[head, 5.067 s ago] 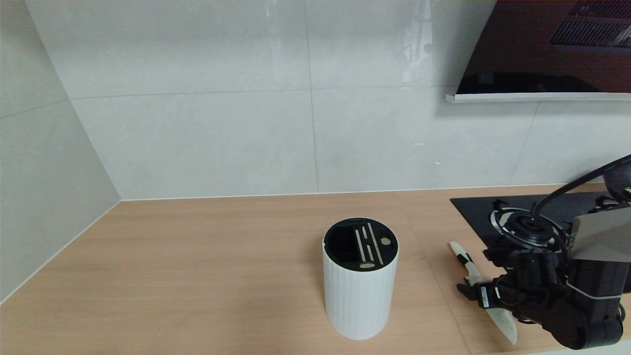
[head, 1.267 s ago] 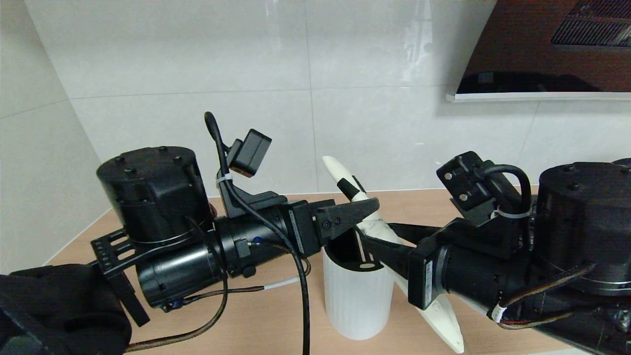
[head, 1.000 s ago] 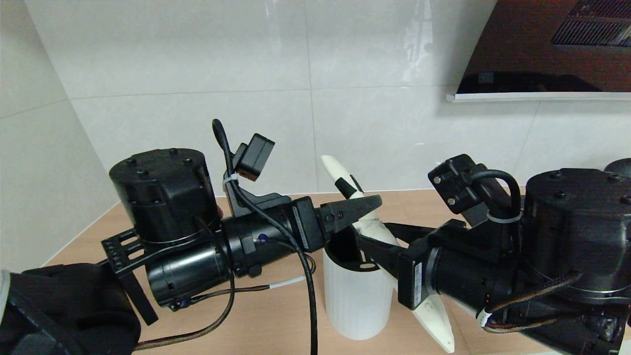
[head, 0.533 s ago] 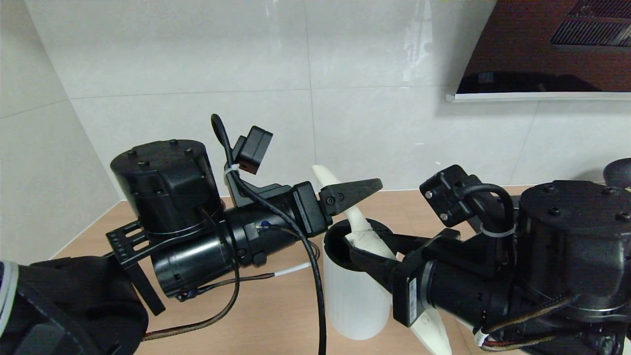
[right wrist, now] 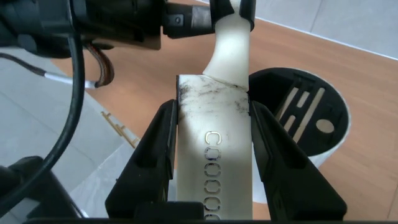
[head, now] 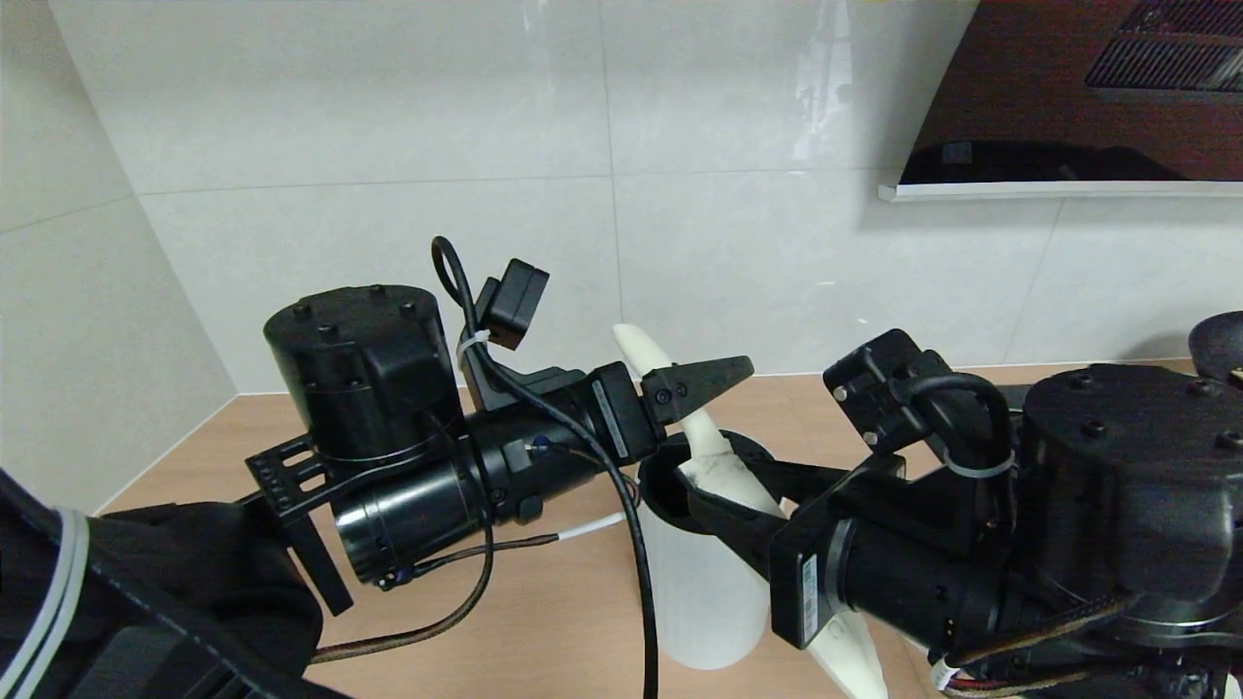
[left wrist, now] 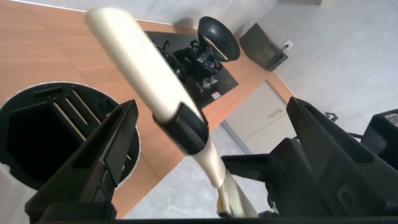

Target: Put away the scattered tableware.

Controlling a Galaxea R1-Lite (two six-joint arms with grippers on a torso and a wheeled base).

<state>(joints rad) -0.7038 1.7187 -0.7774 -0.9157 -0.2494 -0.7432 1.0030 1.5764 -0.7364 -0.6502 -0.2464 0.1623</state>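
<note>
At 6 o'clock in the head view, on the pale wooden countertop: one white ribbed cylindrical holder, upright, with a black slotted insert in its top.

Item, held in the air over the holder's mouth: one white ceramic knife with a cream handle and a black band. It is tilted, with the handle end toward 11 o'clock and the blade tip toward 5 o'clock, where the tip is out to the right of the holder's outer wall. The blade face is smudged with dark marks.

Item, entering from 4 o'clock: right gripper, its claw clamped on the flat of the knife blade just below the handle, one finger against each edge.

Item, entering from 8 o'clock: left gripper, its claw spread wide, one finger on either side of the knife handle near the black band and neither touching it.

Surroundings: a grey tiled wall from 9 to 12 o'clock; a dark glass range hood at 2 o'clock; a black gas hob set into the countertop, well apart from the holder.
</note>
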